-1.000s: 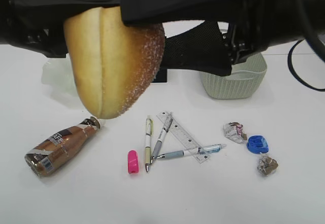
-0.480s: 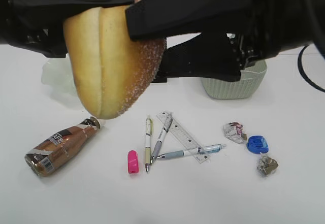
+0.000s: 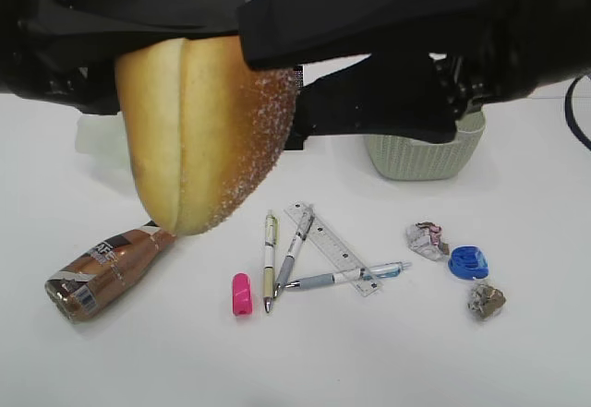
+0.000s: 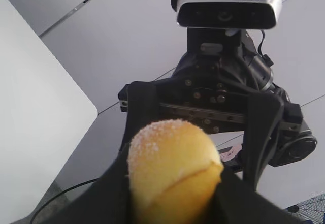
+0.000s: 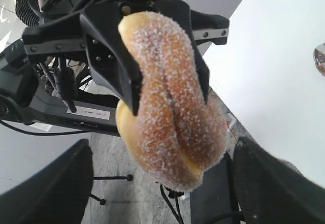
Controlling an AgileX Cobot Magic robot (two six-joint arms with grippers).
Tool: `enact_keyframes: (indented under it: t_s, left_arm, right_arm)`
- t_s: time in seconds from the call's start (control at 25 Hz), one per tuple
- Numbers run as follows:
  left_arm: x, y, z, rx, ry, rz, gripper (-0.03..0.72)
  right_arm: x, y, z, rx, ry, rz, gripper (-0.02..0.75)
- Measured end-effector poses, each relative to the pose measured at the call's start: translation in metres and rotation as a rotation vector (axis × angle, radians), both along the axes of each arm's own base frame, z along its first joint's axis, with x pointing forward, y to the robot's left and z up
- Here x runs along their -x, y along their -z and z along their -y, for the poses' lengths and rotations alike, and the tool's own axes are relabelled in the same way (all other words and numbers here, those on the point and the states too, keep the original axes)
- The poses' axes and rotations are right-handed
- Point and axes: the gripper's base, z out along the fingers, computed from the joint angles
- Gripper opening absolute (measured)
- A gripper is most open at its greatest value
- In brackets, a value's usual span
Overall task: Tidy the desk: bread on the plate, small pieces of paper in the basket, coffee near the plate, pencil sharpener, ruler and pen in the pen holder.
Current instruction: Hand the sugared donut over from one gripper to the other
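White counter [image 3: 388,361] fills the scene, carrying, left to right, the toppled coffee [image 3: 102,273], a pink pencil sharpener, pens across the ruler [image 3: 331,245], paper scraps [image 3: 428,240], and the basket [image 3: 420,156] behind. Above it, the left end effector [image 5: 157,76] clamps the bread [image 3: 203,130] in mid-air. The right end effector [image 5: 162,183] gapes wide beside it, holding nothing; grey floor shows beyond the counter's edge.

Bare worktop [image 3: 388,361] along near edge. Mid-worktop cluttered: pens [image 3: 270,257], ruler [image 3: 331,248], paper scraps [image 3: 427,239]. Coffee [image 3: 100,273] lying near left corner.
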Motion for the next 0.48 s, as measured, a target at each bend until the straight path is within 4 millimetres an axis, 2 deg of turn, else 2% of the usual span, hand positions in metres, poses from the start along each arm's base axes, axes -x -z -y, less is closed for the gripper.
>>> enact_keyframes:
  t_s: [0.28,0.48]
  left_arm:
    - [0.0,0.0,0.0,0.0,0.0,0.0,0.215]
    - [0.0,0.0,0.0,0.0,0.0,0.0,0.215]
  right_arm:
    - [0.009,-0.0072,0.0037,0.01,0.003,0.023,0.64]
    - [0.0101,-0.003,0.0057,0.068,0.0,0.028,0.633]
